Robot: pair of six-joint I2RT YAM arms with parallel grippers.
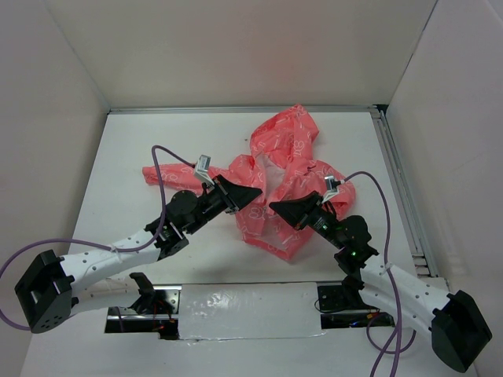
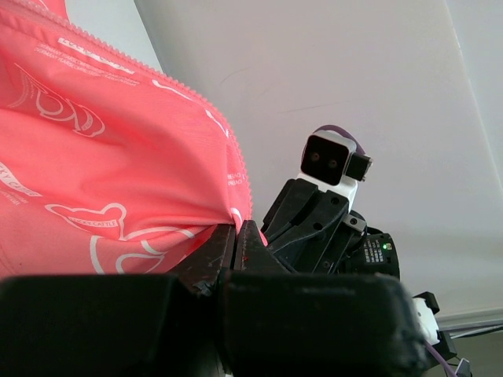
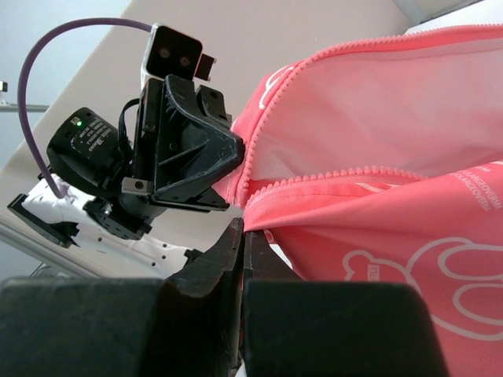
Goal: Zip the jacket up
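The coral-pink jacket point(image 1: 284, 157) with white outline print lies crumpled mid-table, hood toward the back and one sleeve stretched left. It is unzipped, and two toothed zipper edges show in the right wrist view point(image 3: 393, 196). My left gripper point(image 1: 256, 194) is shut on the jacket's front edge by the zipper teeth point(image 2: 236, 228). My right gripper point(image 1: 275, 207) faces it a few centimetres away and is shut on the opposite front edge point(image 3: 243, 226). Pink fabric point(image 2: 94, 157) hangs down from the left jaws. The zipper slider and the chest logo are out of sight.
White walls enclose the table on three sides. A metal rail point(image 1: 401, 181) runs along the right edge. A taped slot point(image 1: 244, 310) sits at the near edge between the arm bases. Purple cables point(image 1: 157, 169) loop above both arms.
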